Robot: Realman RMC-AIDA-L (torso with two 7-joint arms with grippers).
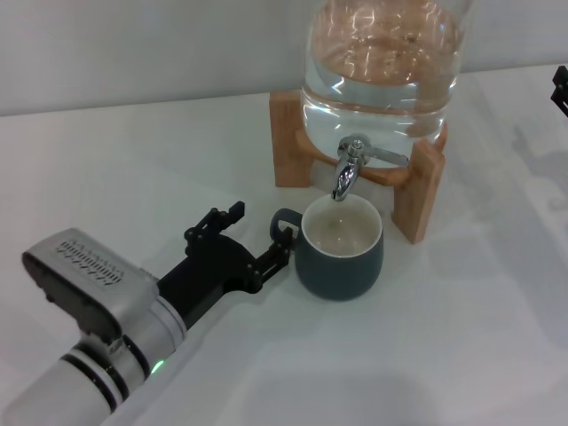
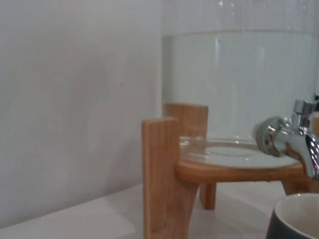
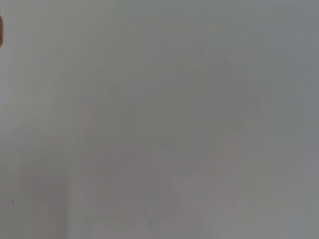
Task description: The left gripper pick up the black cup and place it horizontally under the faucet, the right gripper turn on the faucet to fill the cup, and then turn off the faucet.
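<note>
One black cup [image 1: 340,249] sits upright at frame centre directly under the faucet [image 1: 347,169] to catch water, left gripper [image 1: 257,238] spread open beside its handle, right gripper [image 1: 560,89] barely visible at right edge, state unclear.

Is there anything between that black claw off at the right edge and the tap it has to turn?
Yes, the wooden stand. The right gripper sits at the table's far right edge, and bare white tabletop and a leg of the stand lie between it and the faucet above the black cup.

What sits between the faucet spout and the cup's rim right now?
Nothing: in the head view the faucet spout hangs just above the black cup mouth, with only open air between.
</note>
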